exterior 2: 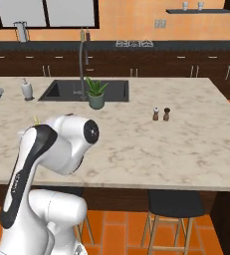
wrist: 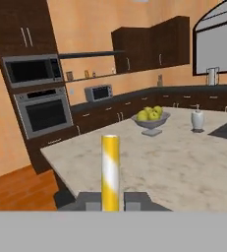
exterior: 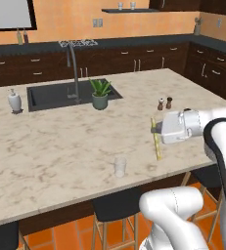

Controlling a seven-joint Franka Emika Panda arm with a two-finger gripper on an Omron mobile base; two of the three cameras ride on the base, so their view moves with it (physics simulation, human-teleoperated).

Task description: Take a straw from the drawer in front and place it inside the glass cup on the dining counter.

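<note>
- Glass cup (exterior: 120, 166): I see it upright near the front edge of the beige surface (exterior: 60, 141), left of the hand and apart from it.
- Straw (exterior: 156, 139): I hold it roughly vertical above the surface, right of the cup.
- Fingers (exterior: 155, 130): closed tight on the straw's upper part; the hand view shows the pale yellow shaft (wrist: 110, 170) rising between them.
- Step in hand, as I judge it: carry the straw left, centre its lower end over the rim, keep it vertical, lower, then release.
</note>
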